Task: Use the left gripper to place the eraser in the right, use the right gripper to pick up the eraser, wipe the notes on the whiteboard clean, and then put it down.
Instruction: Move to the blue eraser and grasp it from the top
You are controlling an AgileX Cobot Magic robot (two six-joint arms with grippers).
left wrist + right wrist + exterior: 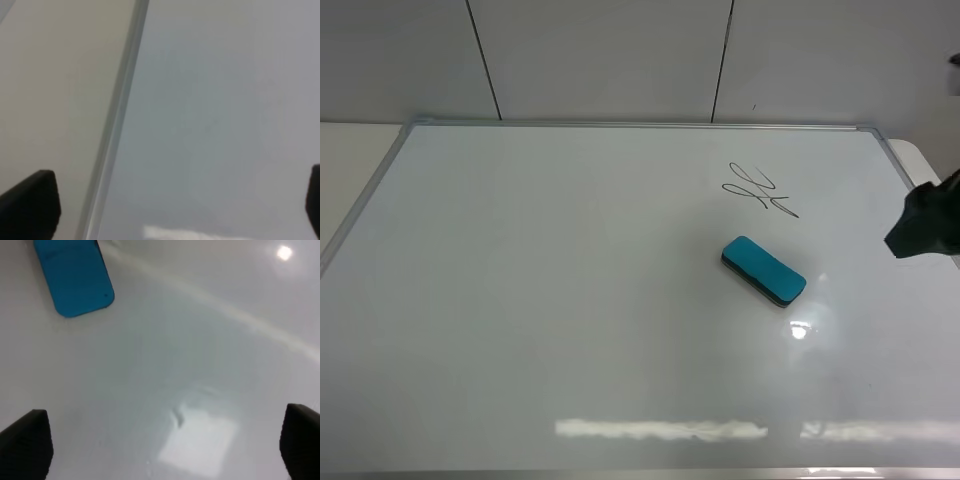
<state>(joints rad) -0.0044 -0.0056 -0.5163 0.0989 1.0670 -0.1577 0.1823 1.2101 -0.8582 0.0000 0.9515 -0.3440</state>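
Observation:
The teal-blue eraser point(764, 271) lies flat on the whiteboard point(570, 300), right of centre, with nothing holding it. The black scribbled notes point(760, 190) are just behind it, towards the board's far right. My right gripper point(925, 222) shows only as a dark shape at the right edge, apart from the eraser. In the right wrist view my right gripper point(160, 445) is open and empty over bare board, with the eraser point(75, 276) ahead of it. My left gripper point(170, 205) is open and empty over the board's frame point(117, 125); it is out of the high view.
The board's silver-grey frame point(640, 124) runs along the far edge, with a pale panelled wall point(600, 55) behind. Beige table point(355, 150) shows beyond the left frame edge. Light glare point(660, 430) streaks the board's near part.

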